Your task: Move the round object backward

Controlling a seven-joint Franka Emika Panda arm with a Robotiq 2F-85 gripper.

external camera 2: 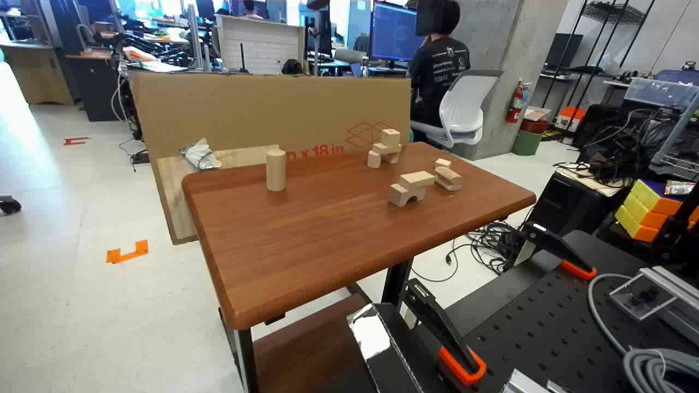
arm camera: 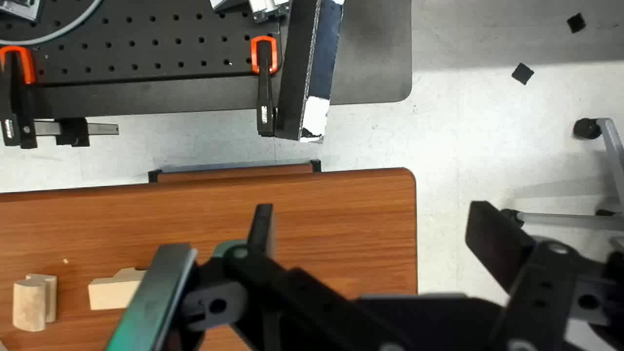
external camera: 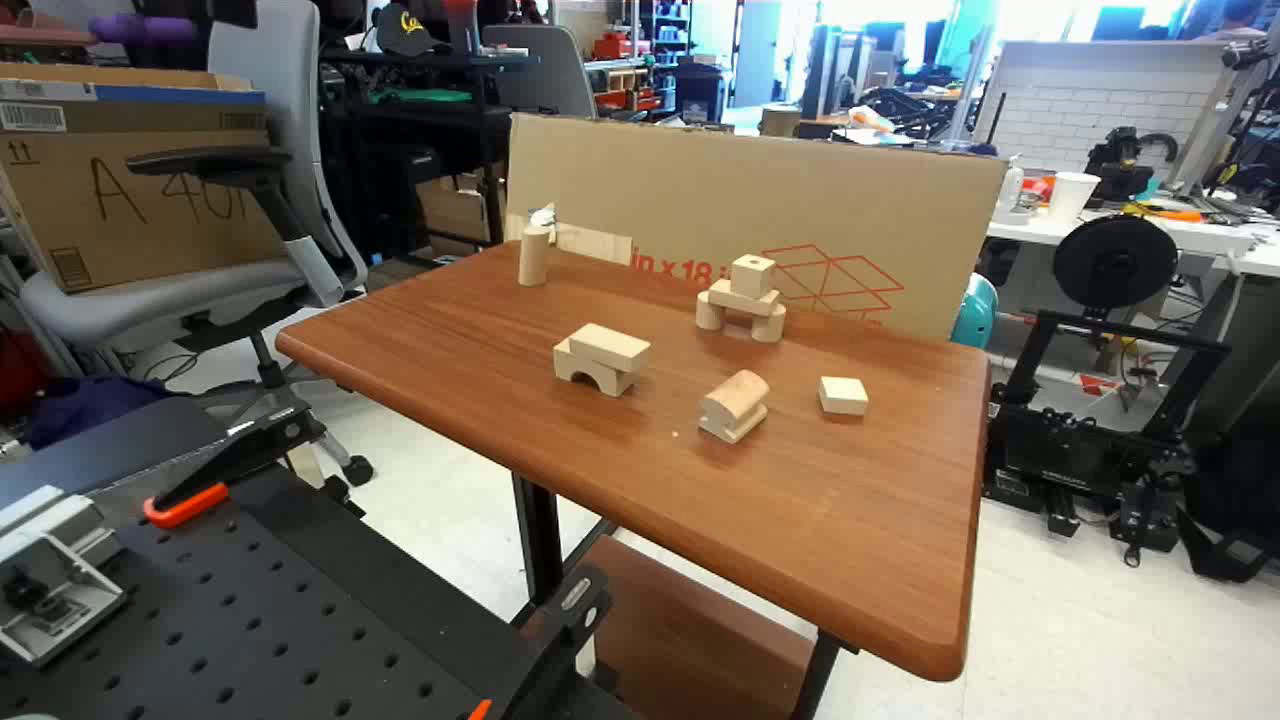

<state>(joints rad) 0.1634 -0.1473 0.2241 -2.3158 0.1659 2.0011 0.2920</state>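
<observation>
The brown table (external camera: 450, 345) stands beside a cardboard panel (external camera: 700, 180). In the wrist view, the claw (arm camera: 375, 234) gapes wide. The table carries a block bridge (external camera: 743, 298) and, well apart from it, the wooden cylinder (external camera 2: 276, 171), upright near the panel-side edge.

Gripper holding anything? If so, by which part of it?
Nothing is held: the fingers are spread apart, and the tall wooden cylinder stands on the table.
</observation>
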